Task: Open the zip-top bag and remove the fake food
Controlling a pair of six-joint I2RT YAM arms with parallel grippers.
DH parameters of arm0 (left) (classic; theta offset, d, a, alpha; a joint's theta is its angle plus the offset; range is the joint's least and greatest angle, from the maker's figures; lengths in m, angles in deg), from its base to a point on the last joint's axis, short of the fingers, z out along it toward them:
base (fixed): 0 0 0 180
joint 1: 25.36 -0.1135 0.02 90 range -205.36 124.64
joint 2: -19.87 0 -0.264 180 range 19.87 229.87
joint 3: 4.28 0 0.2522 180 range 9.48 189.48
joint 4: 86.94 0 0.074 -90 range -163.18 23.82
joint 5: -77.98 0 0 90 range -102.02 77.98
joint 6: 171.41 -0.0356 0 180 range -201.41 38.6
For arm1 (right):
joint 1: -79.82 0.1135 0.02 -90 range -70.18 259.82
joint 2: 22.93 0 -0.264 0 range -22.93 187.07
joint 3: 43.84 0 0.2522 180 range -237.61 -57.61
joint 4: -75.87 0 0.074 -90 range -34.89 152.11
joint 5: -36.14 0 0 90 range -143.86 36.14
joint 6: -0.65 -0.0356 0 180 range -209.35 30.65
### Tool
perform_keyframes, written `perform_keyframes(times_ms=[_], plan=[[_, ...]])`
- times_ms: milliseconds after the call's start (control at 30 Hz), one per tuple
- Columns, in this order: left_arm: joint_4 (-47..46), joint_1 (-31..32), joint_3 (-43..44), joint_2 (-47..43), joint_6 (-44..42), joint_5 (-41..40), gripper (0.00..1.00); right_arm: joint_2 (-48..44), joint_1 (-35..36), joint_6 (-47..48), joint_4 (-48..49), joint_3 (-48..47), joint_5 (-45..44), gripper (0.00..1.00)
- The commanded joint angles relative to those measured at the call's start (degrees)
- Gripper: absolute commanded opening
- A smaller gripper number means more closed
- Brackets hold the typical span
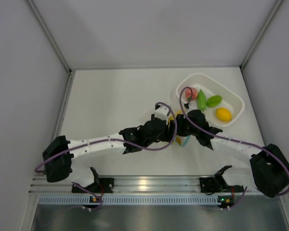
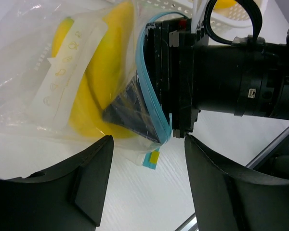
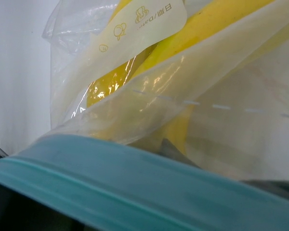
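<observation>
White table (image 1: 111,96), grey walls (image 1: 149,29) left, far and right. At centre, zip-top bag (image 2: 48,72) with banana bunch (image 2: 106,72) inside; mouth turned right, blue zip strip (image 2: 151,96) looped round right gripper (image 1: 182,127), grip not discernible. Long axis hidden. Left gripper (image 2: 148,139) spread, empty, just left.

A lab test cell: white table (image 1: 115,96) enclosed by grey panels (image 1: 19,96).

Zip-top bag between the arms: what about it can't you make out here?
- Top view: zip-top bag mostly hidden under left gripper and right gripper.
- Right wrist view: blurred blue zip strip fills the bottom; the right gripper's hold is unclear.
- Left wrist view: banana bunch cut off by the top edge.
</observation>
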Motion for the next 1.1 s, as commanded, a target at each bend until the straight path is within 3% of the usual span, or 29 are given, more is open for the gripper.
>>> perform_keyframes(times_ms=[0, 133, 233, 367, 567, 700, 1067], plan=[[-6.18, -0.10, 1.41, 0.33, -0.03, -2.97, 0.66, -1.85, 1.02, 0.91, -1.42, -0.11, 0.20, 0.32], [-6.18, -0.10, 1.85, 1.65, 0.59, -2.04, 0.66, -3.09, 1.11, 0.29, -3.26, -0.46, -2.07, 0.32], [-6.18, 0.25, 1.59, 2.62, 0.25, -1.41, 0.72, -3.18, 1.11, -0.85, -4.05, -1.34, -3.74, 0.32], [-6.18, 4.71, 1.41, 4.02, -4.22, -7.46, 0.78, -1.69, 1.11, -2.78, -7.13, -3.53, -5.86, 0.33], [-6.36, 8.16, -0.34, 5.78, -4.07, -16.69, 0.73, -1.42, 1.11, -4.71, -7.74, -4.68, -6.74, 0.33], [-10.73, 10.09, -2.89, 4.29, -3.80, -17.24, 0.74, 0.51, 1.11, -4.37, -8.45, -6.26, -6.74, 0.33], [-11.19, 10.27, -2.99, 7.27, -1.69, -29.88, 0.71, -1.94, 1.11, -6.56, -7.74, -5.91, -3.14, 0.32]])
